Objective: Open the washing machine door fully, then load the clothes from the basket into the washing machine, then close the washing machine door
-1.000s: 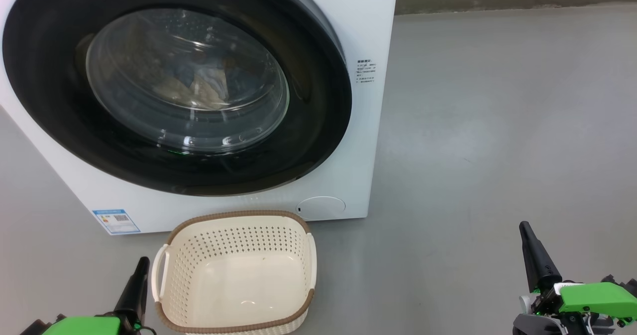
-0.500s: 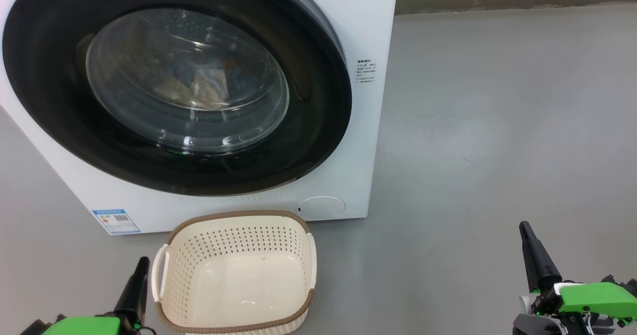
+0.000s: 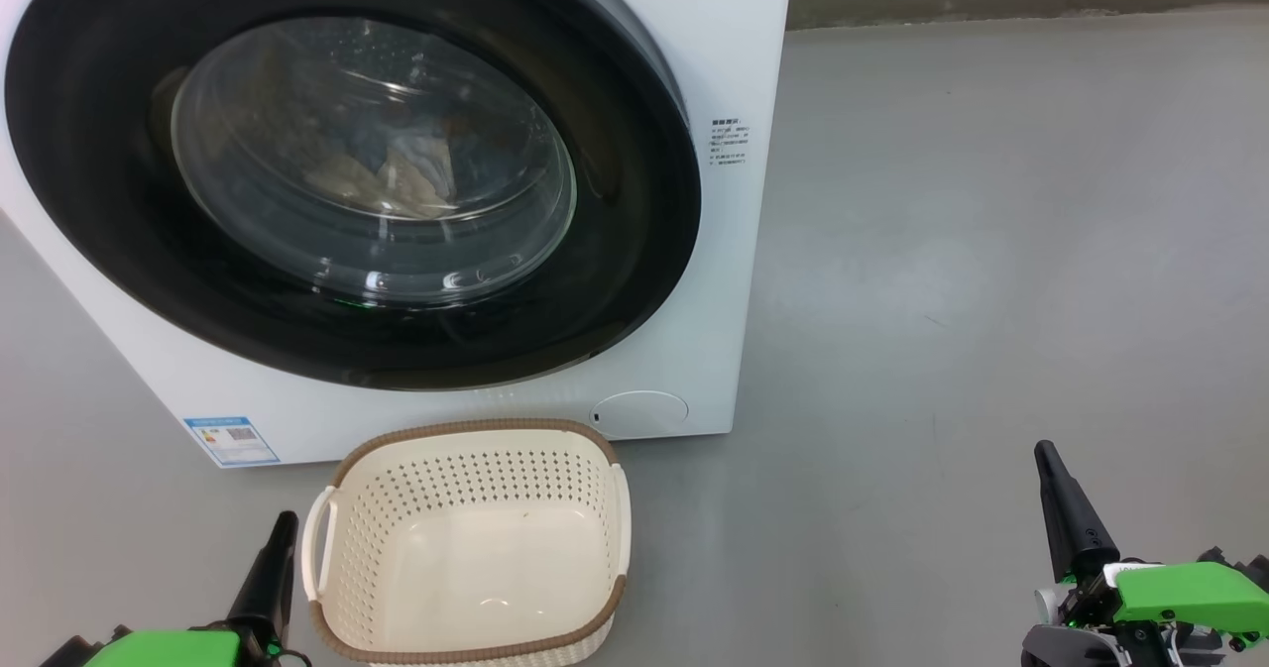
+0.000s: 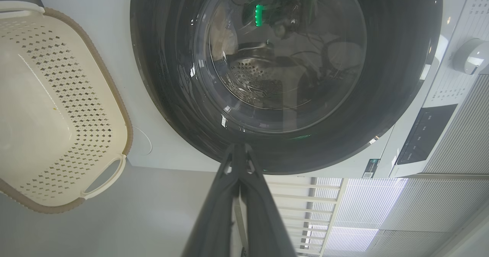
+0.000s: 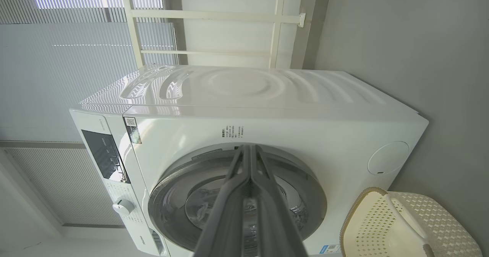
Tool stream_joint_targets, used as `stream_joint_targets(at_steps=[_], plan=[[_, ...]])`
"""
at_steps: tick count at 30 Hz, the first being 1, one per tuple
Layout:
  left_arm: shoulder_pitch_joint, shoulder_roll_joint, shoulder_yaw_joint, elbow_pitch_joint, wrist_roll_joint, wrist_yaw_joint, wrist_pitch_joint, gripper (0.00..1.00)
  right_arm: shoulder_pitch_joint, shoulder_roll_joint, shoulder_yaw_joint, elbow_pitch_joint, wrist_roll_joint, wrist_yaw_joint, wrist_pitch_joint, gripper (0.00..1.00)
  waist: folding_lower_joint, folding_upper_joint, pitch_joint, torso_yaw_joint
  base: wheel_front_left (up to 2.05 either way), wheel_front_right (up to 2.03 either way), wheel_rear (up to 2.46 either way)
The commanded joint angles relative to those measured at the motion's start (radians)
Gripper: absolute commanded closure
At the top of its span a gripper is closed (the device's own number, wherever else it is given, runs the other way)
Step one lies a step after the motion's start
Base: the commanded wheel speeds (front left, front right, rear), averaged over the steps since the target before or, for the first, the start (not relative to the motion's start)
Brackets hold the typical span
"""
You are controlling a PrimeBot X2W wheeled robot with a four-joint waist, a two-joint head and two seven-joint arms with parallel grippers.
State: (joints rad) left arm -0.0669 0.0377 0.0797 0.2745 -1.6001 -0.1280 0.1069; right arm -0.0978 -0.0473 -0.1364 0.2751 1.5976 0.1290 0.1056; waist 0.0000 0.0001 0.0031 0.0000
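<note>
Smooth grey floor [image 3: 991,251]. White washing machine [image 3: 714,43] stands at 11 o'clock, washing machine door [image 3: 634,251] flush shut, clothes [image 3: 402,166] dim behind its glass. The basket [image 3: 466,427] sits on the floor at 6 o'clock, just before the machine. Both pinched closed, gripping nothing: left pincer [image 3: 286,520] at 7, right pincer [image 3: 1043,451] at 4. Slatted blinds [image 5: 57,77] behind.

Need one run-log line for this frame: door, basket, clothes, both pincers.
washing machine door: shut | basket: empty | clothes: behind the door | left pincer: shut, holding nothing | right pincer: shut, holding nothing
</note>
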Motion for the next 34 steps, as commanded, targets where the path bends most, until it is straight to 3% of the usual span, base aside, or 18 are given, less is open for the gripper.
stream_joint_targets(at_steps=[1,34], plan=[[-0.041,0.013,0.034,-0.029,-0.008,-0.003,0.007,1.0,-0.01,-0.003,0.023,-0.03,0.011,0.002,0.008,1.0,0.0,-0.0001,0.0,0.0,0.0,0.0,0.0],[-0.041,0.013,0.034,-0.029,-0.008,-0.003,0.006,1.0,-0.01,-0.003,0.023,-0.03,0.011,0.002,0.007,1.0,0.0,-0.0001,0.0,0.0,0.0,0.0,0.0]])
